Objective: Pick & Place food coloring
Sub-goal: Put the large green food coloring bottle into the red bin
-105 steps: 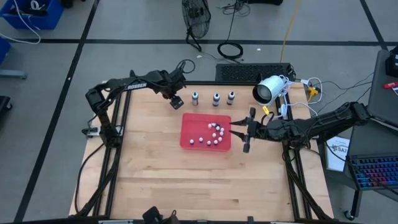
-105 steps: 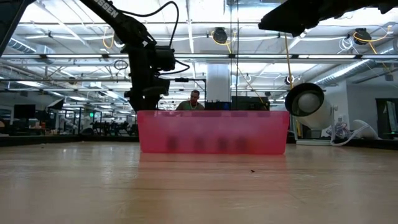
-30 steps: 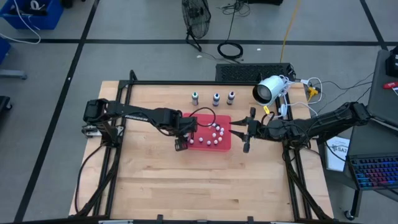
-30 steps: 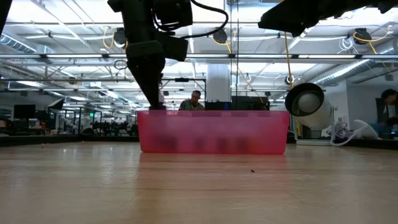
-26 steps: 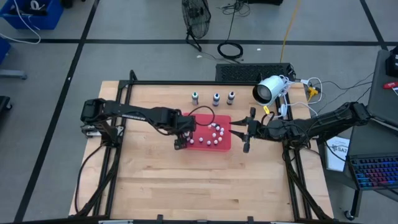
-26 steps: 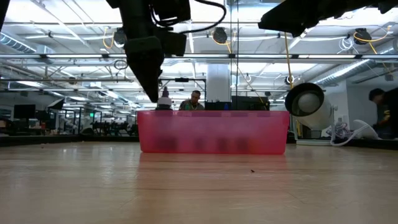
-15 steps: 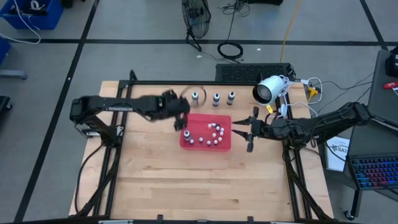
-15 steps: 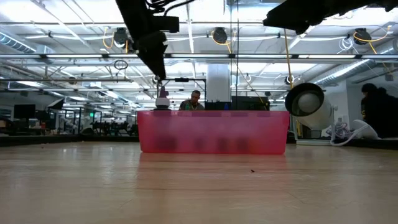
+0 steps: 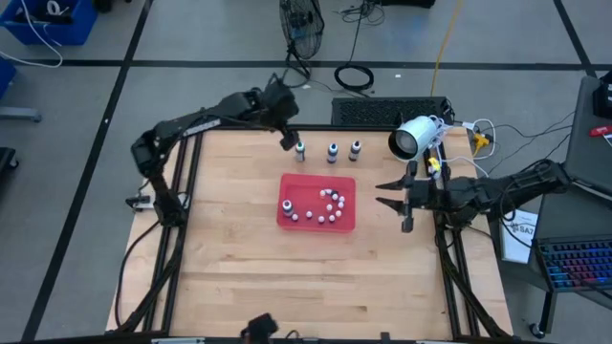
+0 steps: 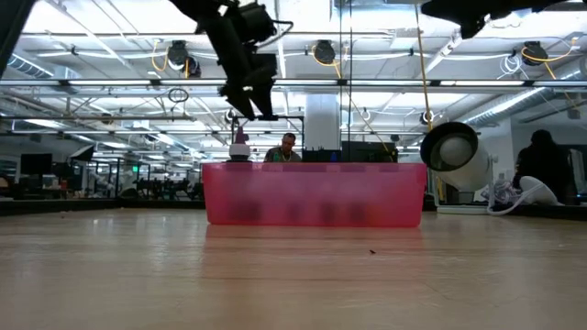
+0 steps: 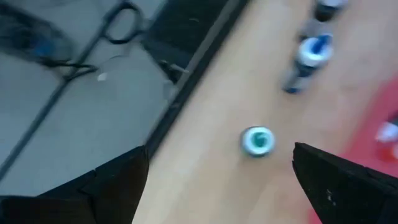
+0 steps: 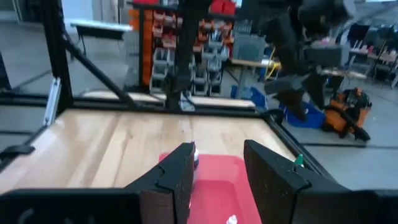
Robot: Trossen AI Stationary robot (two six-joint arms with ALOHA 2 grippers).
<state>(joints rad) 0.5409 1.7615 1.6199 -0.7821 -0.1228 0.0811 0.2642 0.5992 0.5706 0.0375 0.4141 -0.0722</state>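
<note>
Three food coloring bottles stand upright in a row on the table near its far edge: a green-topped one (image 9: 300,149) (image 11: 257,140), a blue-topped one (image 9: 332,150) (image 11: 309,56) and a third (image 9: 355,148). Another bottle (image 9: 287,205) (image 10: 240,147) stands at the left end of the red bin (image 9: 316,228), among tiny white balls. My left gripper (image 9: 287,140) (image 11: 217,152) hangs open above the green-topped bottle, clear of it. To the right of the bin, my right gripper (image 9: 382,194) (image 12: 217,155) is open, level and holds nothing.
A white round lamp (image 9: 411,137) and a black box (image 9: 392,110) sit at the far right corner, with cables beside them. Black frame rails (image 9: 177,239) run along the table's sides. Bare wood lies in front of the bin. A person (image 10: 541,170) stands in the room behind.
My left gripper has opened and let go of the bottle at the bin's left end, which stays upright there. It has then risen and swung toward the table's far edge, over the green-topped bottle. My right gripper has drawn back a little toward the right edge.
</note>
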